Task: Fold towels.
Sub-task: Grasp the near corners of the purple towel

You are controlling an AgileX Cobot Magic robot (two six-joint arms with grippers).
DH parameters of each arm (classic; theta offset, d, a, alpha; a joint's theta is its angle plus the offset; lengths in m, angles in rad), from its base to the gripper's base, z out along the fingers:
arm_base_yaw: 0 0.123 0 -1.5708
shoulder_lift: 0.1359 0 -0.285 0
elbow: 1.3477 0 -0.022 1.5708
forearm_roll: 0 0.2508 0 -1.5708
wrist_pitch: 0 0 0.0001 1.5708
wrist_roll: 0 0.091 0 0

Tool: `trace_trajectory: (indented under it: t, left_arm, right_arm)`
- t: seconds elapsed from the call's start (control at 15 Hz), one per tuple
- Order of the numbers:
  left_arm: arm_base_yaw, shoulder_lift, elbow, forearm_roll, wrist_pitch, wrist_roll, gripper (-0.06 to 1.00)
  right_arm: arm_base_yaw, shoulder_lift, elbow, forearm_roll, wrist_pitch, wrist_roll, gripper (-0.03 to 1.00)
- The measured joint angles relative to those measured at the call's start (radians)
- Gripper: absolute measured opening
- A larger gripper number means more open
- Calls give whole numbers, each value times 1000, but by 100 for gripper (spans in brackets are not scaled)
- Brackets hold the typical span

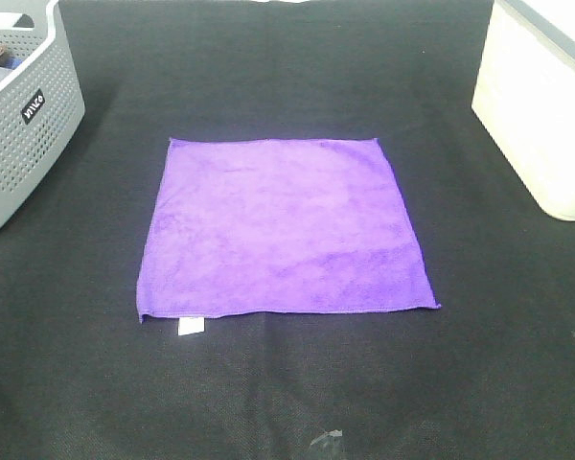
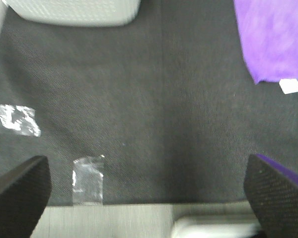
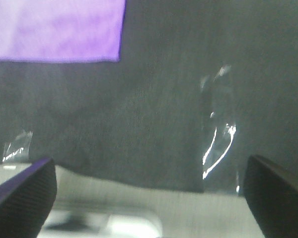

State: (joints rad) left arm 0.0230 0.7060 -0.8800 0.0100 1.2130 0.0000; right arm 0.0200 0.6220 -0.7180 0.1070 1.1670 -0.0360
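The bright purple towel point(image 1: 283, 230) lies flat and spread out as a square on the black table cover, with its small white tag point(image 1: 191, 327) at the near edge. Neither arm shows in the exterior high view. In the left wrist view the left gripper point(image 2: 149, 198) is open and empty over the bare cover, with the towel's near left corner point(image 2: 273, 39) and tag point(image 2: 290, 86) ahead of it. In the right wrist view the right gripper point(image 3: 149, 193) is open and empty, with the towel's near right corner point(image 3: 57, 29) ahead of it.
A grey perforated basket point(image 1: 19, 115) stands at the far left, also in the left wrist view point(image 2: 74, 12). A white bin point(image 1: 541, 96) stands at the far right. Clear tape patches point(image 2: 87, 179) point(image 3: 218, 144) stick to the cover near its front edge.
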Motion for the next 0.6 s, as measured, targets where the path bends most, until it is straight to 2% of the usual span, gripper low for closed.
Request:
trace_trajectory:
  t: [0.13,0.27,0.33,0.47,0.6]
  left_arm:
    - [0,343,-68,-76,-100,29,99]
    - [-16,565,-74,-257,-238,154,99]
    - [-51,686,-79,-374,-309,245,99]
    - [-114,909,-133,-520,-385,361,99]
    - [-140,1061,-218,-621,-407,424,99]
  right_arm:
    - [0,375,-102,52,-76,-40,96]
    - [0,650,-146,197,-229,-202,96]
    - [0,756,-174,298,-267,-295,96]
    - [0,937,-256,446,-282,-450,96]
    - [0,1057,-327,522,-287,-521,96]
